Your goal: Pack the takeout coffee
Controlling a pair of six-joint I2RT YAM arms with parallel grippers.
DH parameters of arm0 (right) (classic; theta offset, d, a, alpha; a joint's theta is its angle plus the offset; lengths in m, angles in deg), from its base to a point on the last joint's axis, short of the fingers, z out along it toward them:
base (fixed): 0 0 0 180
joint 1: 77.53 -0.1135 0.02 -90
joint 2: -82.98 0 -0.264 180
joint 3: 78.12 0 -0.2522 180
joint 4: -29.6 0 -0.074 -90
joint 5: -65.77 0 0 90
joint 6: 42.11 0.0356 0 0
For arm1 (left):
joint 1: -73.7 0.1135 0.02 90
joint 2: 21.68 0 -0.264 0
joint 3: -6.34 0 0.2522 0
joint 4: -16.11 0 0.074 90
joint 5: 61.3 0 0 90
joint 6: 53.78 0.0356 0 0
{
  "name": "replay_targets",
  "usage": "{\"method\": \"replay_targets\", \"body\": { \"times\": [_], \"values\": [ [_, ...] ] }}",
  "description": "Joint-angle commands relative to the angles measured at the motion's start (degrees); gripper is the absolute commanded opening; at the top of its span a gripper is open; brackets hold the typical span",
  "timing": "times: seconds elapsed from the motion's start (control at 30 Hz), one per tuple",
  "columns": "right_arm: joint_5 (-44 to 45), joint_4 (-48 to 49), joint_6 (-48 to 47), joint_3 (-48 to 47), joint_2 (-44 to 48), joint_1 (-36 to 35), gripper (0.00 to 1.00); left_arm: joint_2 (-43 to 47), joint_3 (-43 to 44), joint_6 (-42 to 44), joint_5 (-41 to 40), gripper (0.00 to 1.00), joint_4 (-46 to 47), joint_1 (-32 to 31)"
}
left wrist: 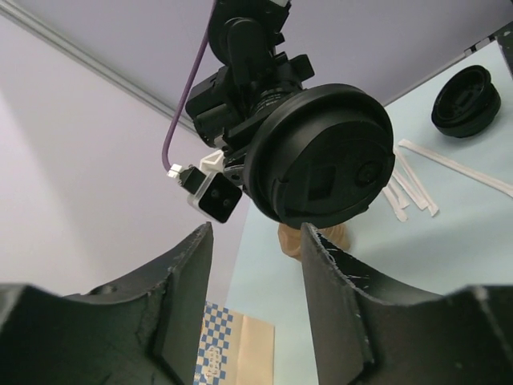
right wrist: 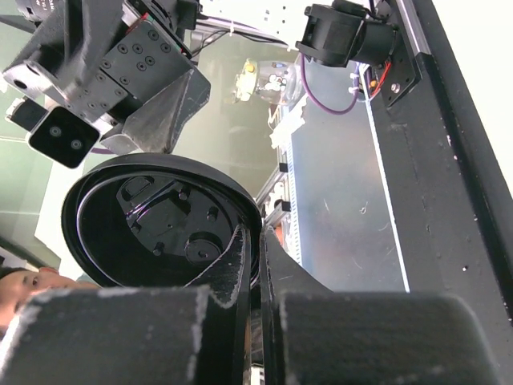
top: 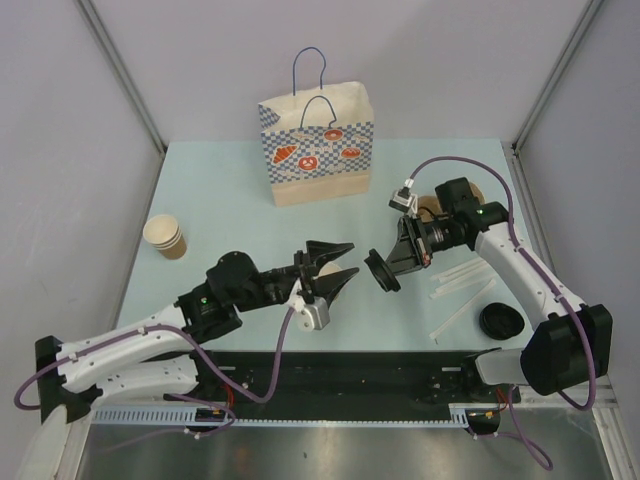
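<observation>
Shows a pale worktop from above, with two arms meeting near its middle. Catches the left end effector released, jaws spread wide and aimed rightward at a black lid. Finds that lid clenched by its rim in the right end effector, held on edge clear of the worktop with its top face turned toward the left arm. Gives, from the right wrist, both jaws pinched on the thin rim and the lid's hollow underside facing the camera. Gives, from the left wrist, two dark fingers well apart and the lid beyond their tips, not touching them. Places the cup, pale and partly hidden, on the worktop beneath the left end effector's fingers; cannot tell whether capped. Sets the bag upright near the far edge, handles up. Adds a stack of lidless cups at the left, a second lid by the right arm's base, and white strips lying between that lid and the right end effector.
</observation>
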State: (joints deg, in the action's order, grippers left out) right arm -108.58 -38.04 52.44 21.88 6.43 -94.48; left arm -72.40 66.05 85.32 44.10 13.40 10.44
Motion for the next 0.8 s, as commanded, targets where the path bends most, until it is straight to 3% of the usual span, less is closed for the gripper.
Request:
{"method": "replay_targets", "body": {
  "times": [0.0,0.77],
  "values": [
    [-10.48,-1.66,-2.71,-0.91,1.06,-0.89,0.00,-1.40,2.64,0.56,1.74,0.50,1.96,-0.81],
    [-10.39,-2.89,-4.47,-0.91,0.18,-1.86,0.00,-4.30,5.46,1.08,6.31,0.27,-2.79,-2.04]
  ]
}}
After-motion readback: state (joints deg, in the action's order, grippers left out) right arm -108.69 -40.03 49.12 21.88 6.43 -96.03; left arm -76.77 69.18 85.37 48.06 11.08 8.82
